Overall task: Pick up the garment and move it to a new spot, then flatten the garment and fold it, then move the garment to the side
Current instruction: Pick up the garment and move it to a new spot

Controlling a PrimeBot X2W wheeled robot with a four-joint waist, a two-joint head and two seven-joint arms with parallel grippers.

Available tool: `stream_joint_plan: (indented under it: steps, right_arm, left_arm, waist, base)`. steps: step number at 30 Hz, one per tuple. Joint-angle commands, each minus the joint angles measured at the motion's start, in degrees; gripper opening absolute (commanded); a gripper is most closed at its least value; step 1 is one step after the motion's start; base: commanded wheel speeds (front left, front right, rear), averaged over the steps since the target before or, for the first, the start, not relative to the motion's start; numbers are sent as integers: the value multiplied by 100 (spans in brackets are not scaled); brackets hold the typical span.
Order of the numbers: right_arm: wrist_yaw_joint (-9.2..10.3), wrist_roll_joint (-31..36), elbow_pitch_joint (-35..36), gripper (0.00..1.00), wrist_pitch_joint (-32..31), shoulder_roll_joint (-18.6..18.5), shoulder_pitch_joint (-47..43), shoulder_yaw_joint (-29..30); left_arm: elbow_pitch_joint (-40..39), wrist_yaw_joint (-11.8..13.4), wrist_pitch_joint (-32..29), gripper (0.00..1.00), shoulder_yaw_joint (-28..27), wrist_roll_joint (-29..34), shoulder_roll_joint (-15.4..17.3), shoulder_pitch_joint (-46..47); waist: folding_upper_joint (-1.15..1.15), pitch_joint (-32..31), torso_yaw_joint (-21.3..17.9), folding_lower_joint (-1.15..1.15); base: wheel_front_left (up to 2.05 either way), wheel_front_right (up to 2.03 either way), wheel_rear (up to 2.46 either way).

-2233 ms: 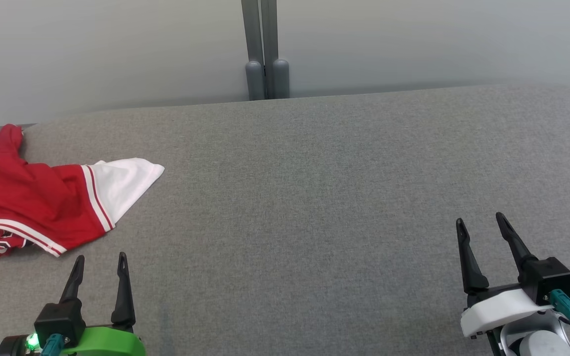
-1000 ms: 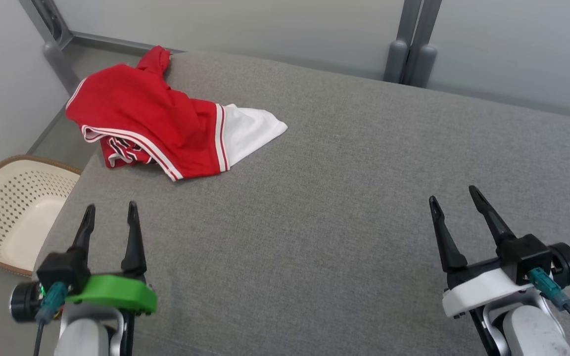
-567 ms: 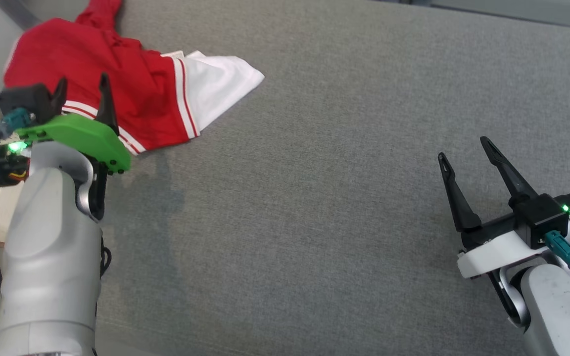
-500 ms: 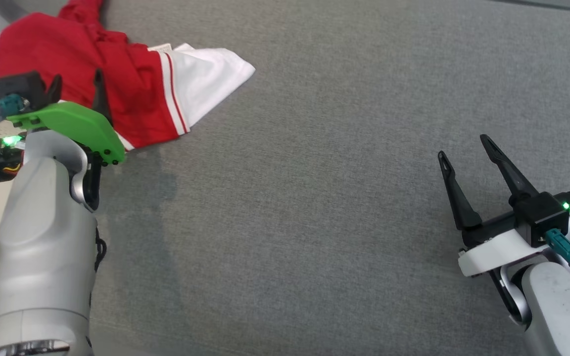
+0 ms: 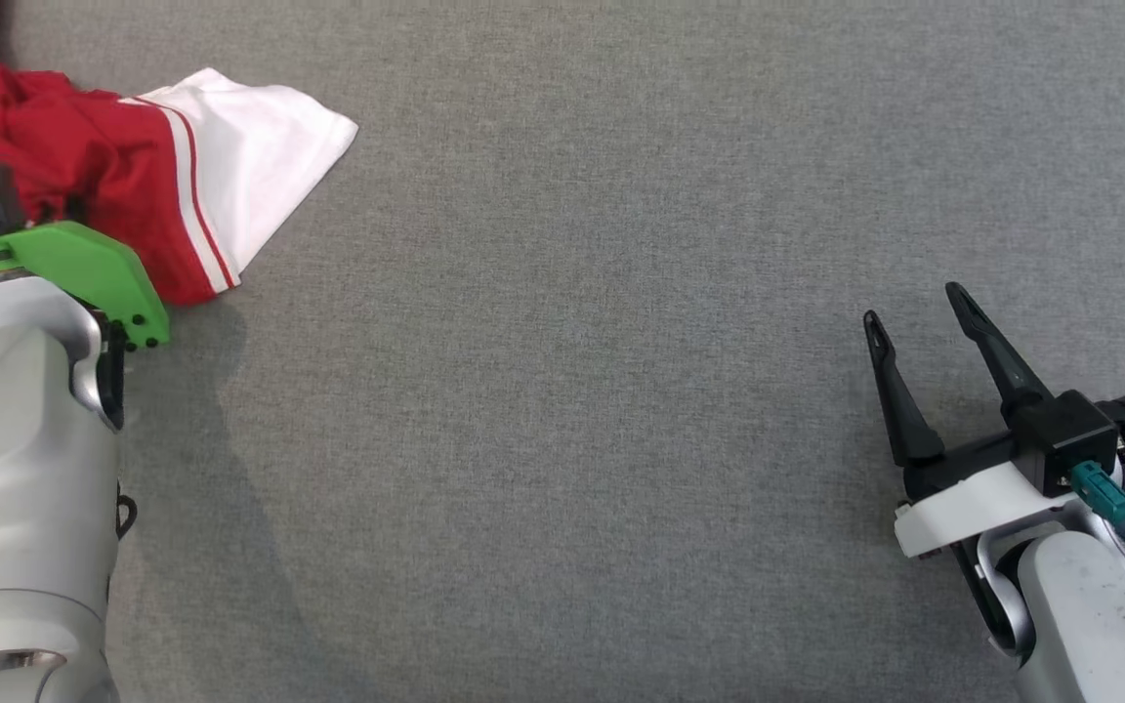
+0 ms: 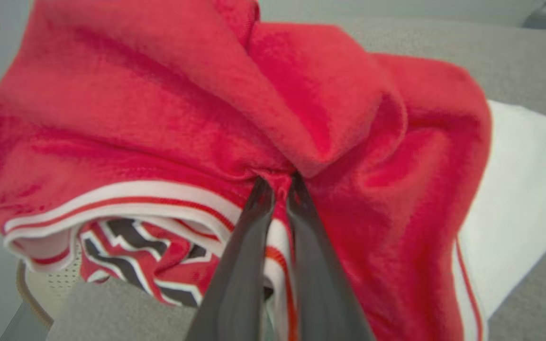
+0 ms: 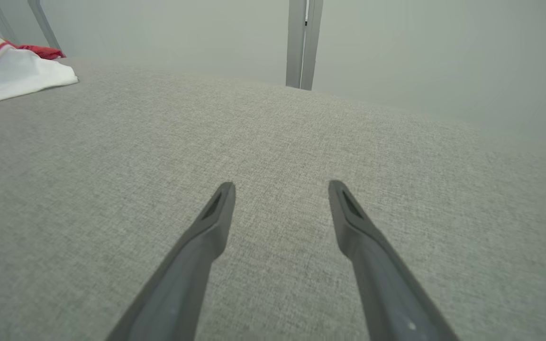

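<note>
Left wrist view shows the left gripper (image 6: 277,182) with its two long dark fingers pinched together on a raised fold of the soft, fuzzy red and white garment (image 6: 159,118), which lies bunched in rumpled folds at the far left of the grey woven-cloth tabletop (image 5: 572,342). Its smooth white panel spreads flat in a blunt wedge toward the tabletop's middle. Near the tabletop's right side the right gripper (image 5: 912,303) hangs with tapered fingers spread wide over bare cloth.
</note>
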State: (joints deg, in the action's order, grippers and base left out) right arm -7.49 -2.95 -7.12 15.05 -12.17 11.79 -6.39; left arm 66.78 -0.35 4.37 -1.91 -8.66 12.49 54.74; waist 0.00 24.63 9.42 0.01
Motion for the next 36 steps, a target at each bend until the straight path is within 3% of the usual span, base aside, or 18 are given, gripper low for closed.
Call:
stream_joint_plan:
  steps: [1, 5, 12, 19, 25, 31, 36]
  right_arm:
    - [0, -29, -27, 100, 20, 54, -80, 49]
    - [0, -43, -128, 100, 20, 241, -274, 146]
    - [0, -120, -237, 100, 20, 540, -560, 227]
    - [0, -172, -223, 100, 19, 729, -658, 297]
    - [0, -221, -240, 100, 19, 836, -589, 323]
    - [0, -253, -239, 100, 19, 895, -546, 357]
    - [0, -306, -226, 100, 19, 922, -497, 384]
  left_arm:
    - [-92, -57, 274, 0, -76, -125, 43, 93]
    - [-423, -211, 833, 0, -20, -127, 13, -110]
    - [-1792, -414, 927, 0, 295, -4, -164, -475]
    - [-4562, -555, -71, 0, 722, -226, -548, -1234]
    - [-7059, -613, -1140, 0, 1460, -496, -781, -1933]
    - [-8287, -551, -1670, 0, 2441, -827, -919, -1991]
    - [-8379, -317, -1908, 0, 2936, -998, -945, -1788]
  waist:
    - [0, -231, 41, -1]
    - [0, -592, 88, -1]
    - [0, -1164, -60, -1]
    - [0, -1316, -520, -1]
    - [0, -1233, -1091, -1]
    - [0, -1158, -1677, -1]
    - [0, -1078, -2082, -1]
  base:
    - [0, 0, 0]
    - [0, 0, 0]
    - [0, 0, 0]
    - [0, 0, 0]
    - [0, 0, 0]
    - [0, 0, 0]
    - [0, 0, 0]
